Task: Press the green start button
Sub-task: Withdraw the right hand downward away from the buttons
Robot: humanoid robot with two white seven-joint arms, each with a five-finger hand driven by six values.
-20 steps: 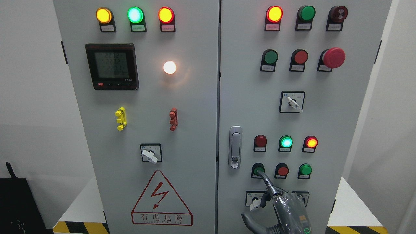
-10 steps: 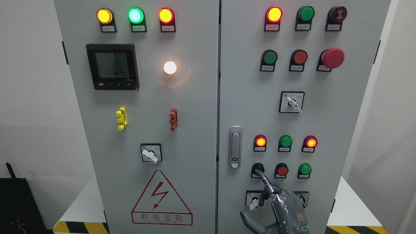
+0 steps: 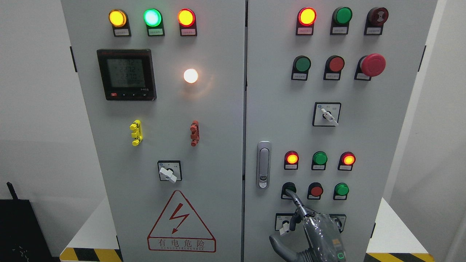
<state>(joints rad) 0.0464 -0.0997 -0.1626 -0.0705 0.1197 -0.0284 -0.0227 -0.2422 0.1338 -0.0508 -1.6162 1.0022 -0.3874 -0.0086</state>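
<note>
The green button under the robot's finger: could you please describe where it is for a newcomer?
On the right cabinet door, find the lowest row of three buttons, right of the door handle. It is the leftmost, green button, the only one with the right hand pointing a finger at it.

Chinese characters 有电危险 on the triangular warning sign [image 3: 181, 222]; meter [image 3: 126, 74] digits perhaps 2270, blurred

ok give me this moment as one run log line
right hand | index fingertip on lower-left green button | lamps above: red lit, green dark | left hand unseen
</note>
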